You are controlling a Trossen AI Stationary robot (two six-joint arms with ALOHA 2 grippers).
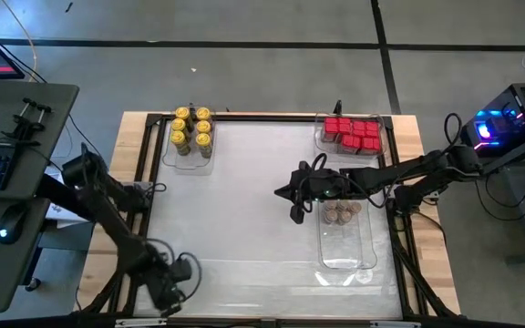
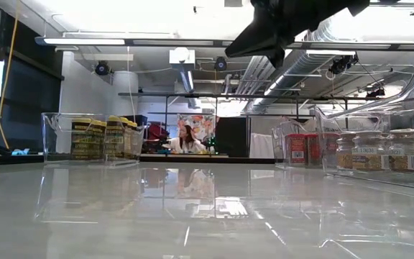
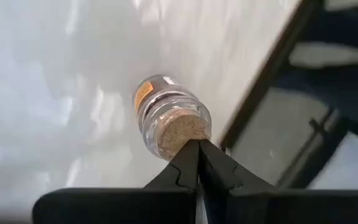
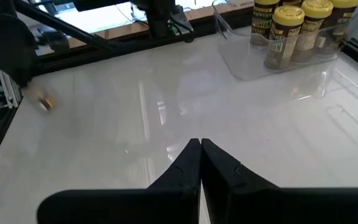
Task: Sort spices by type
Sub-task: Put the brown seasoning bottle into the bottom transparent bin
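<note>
A small clear jar with a tan lid is held by my left gripper above the white table near the near left corner; it also shows far off in the right wrist view. My left gripper is shut, its tips right at the jar's lid. My right gripper is shut and hovers high over the table's middle, touching nothing. Yellow-lidded jars stand in a tray at the far left. Red boxes fill a tray at the far right. Brown-lidded jars stand in the right tray. My left gripper has its shut fingertips at the edge of the held jar's tan lid, coming slantwise from above. They hold it. The jar is in the air, moving with my left gripper.
The clear tray holding the brown-lidded jars has bare room at its near end. A dark frame borders the white table top. Just beyond the held jar, the table edge drops to the floor. A person sits far behind the table.
</note>
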